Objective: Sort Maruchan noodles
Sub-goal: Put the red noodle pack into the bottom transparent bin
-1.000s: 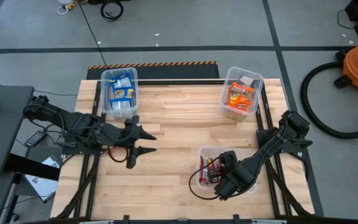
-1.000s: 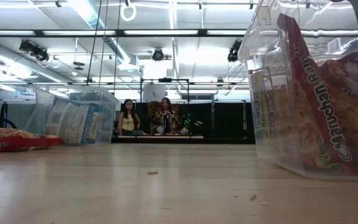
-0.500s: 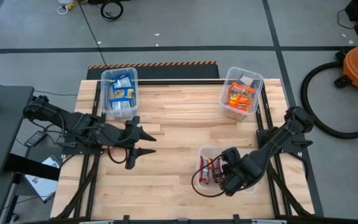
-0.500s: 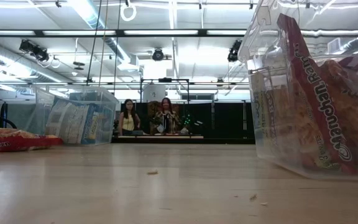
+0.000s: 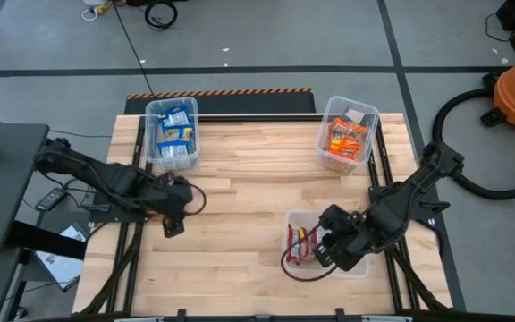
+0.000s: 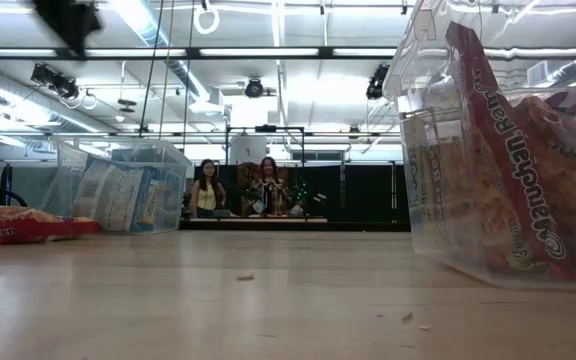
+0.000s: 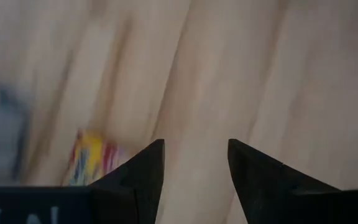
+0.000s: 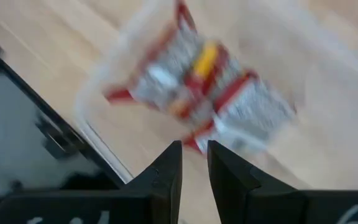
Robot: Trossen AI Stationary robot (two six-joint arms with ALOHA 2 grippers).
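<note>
The worktop (image 5: 240, 192) is pale wood in long glued strips, smooth and matte. Three clear, thin-walled plastic bins with rounded corners stand on it. The far-left bin (image 5: 171, 134) holds flat blue-and-yellow packets (image 5: 175, 134); the far-right bin (image 5: 348, 134) holds glossy orange packets (image 5: 344, 139); the near bin (image 5: 304, 240), on the right side, holds crinkled red packets (image 5: 304, 245) with silvery faces. In the low view another red packet (image 6: 13, 227) lies flat on the wood at the left. The left hand (image 5: 173, 207) hangs over bare wood on the left side, its dark wedge-shaped fingers (image 7: 138, 180) clearly apart with nothing between them. The right hand (image 5: 329, 250) is above the near bin, its fingers (image 8: 166, 177) a narrow slit apart and empty.
</note>
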